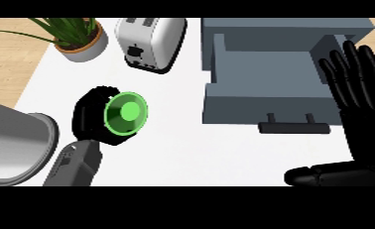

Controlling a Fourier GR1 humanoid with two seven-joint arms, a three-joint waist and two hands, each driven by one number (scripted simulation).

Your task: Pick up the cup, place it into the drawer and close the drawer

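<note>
green cup grasped by left hand, pick-up step. open drawer off to its right, carry needed next. right hand rested, fingers straight.

The toaster has a polished, silvery metal shell with soft reflections and dark slots on top. To its left, the plant pot looks like pale glazed ceramic with a terracotta-coloured rim, and beyond it the floor shows a light wood grain. Under the toaster, the counter is plain white, smooth and matt. Right of the toaster, the drawer is flat grey with a matt painted look and a black handle. Below the toaster, the cup is bright green, smooth and plastic-like, with a slight sheen. The left hand around it and the right hand are glossy black. Far left of the cup, a brushed-metal pot shines dully.
</note>
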